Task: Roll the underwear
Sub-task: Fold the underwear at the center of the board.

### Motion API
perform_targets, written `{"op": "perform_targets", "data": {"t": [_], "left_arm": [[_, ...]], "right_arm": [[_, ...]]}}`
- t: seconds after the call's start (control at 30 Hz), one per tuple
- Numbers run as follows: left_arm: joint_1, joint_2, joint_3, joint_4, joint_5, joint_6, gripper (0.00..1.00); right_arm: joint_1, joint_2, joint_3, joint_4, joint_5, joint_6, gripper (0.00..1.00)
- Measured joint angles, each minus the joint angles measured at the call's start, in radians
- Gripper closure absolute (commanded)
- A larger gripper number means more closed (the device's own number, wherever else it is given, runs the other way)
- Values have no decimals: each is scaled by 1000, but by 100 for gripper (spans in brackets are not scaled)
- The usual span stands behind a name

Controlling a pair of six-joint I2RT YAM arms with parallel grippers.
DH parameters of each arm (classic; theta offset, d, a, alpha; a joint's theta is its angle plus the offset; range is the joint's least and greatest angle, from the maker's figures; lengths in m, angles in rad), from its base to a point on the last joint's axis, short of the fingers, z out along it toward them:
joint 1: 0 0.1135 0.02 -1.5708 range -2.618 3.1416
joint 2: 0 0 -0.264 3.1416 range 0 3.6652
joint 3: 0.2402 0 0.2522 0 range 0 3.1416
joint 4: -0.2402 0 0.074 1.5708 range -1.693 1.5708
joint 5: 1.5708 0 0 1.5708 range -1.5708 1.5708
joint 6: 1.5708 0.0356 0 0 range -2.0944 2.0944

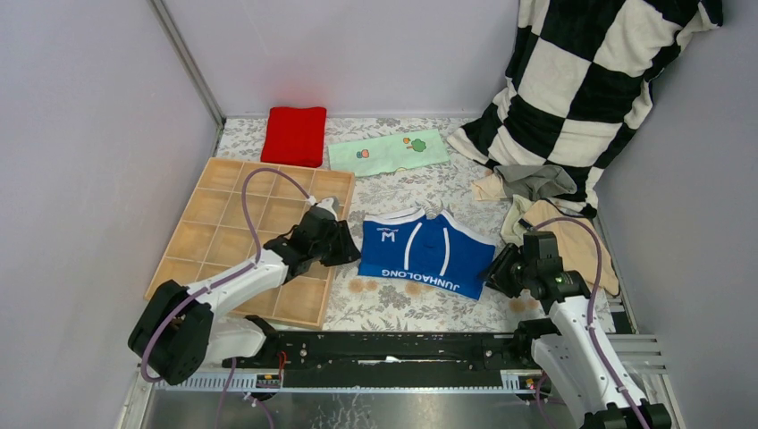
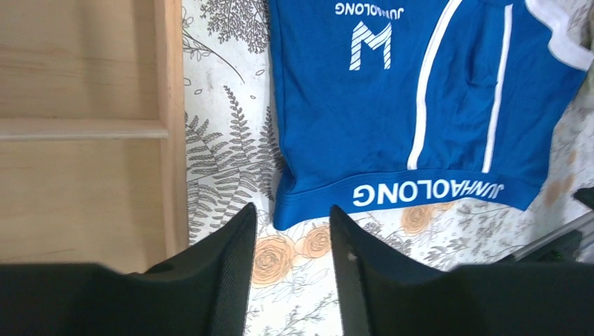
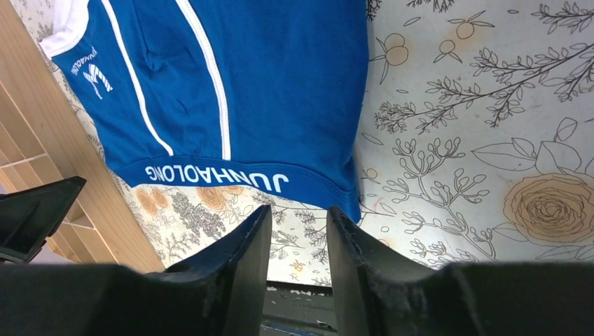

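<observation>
A: Tablecloth [image 1: 402,308], flower-printed, over the whole surface. And in the far right corner?
B: Checkered blanket [image 1: 581,80], black and white, slumped against the wall.
A: On the left?
B: Wooden tray [image 1: 223,232] with square compartments, flat on the tablecloth.
A: And for rolling?
B: Blue briefs [image 1: 427,255] with white stripes, spread flat in the middle, just right of the tray, lettered waistband toward the arms. Not rolled yet. Also a heap of underwear [image 1: 545,192], grey and beige, crumpled at the foot of the blanket.
A: Along the far edge?
B: Mint cloth [image 1: 387,153] with cartoon prints, then red cloth [image 1: 294,135], folded, to its left.
A: Left gripper [image 2: 291,217]?
B: Jaws parted a little, nothing between them, just beside the near left corner of the briefs.
A: Right gripper [image 3: 298,217]?
B: Same: narrow gap, nothing held, just beside the near right corner of the waistband.
</observation>
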Motion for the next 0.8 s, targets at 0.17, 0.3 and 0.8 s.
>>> {"op": "perform_targets", "data": {"t": [0.17,0.3,0.8], "left_arm": [[0,-6,0,-6,-4,2,41],[-9,2,0,0,-3,2,41],[-53,51,-68,106,-24,-27,42]], "right_arm": [[0,-22,13,-13,-1,-2,52],[0,-22,21,6,-35,-19,54],[427,572,451,217,37,-43,52]]}}
